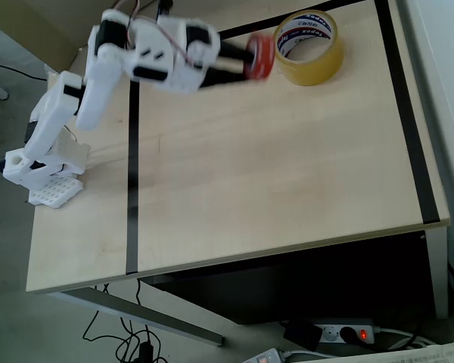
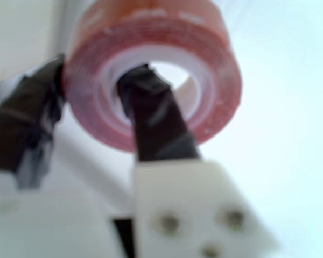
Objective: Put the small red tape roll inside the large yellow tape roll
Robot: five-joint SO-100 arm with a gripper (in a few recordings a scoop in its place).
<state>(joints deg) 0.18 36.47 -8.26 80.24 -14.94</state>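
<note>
Pale wood table [image 1: 272,174] lies below the gripper [image 1: 251,59], which pinches the red roll [image 1: 260,56] through its core, one finger [image 2: 153,118] inside, just left of the yellow roll [image 1: 310,47] overhead; best centre it above that ring's hole before releasing.

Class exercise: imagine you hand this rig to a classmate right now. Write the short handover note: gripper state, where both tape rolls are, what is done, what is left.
Gripper: shut on the red tape roll, one finger through its hole, the other outside the rim, as the wrist view shows.
Red roll: off the table, carried beside the yellow tape roll in the overhead view, on its left.
Yellow roll: lying flat near the table's far edge, hole facing up.
Done: pickup of the red roll.
Left: bring it over the yellow roll's hole, lower it in, release.
</note>
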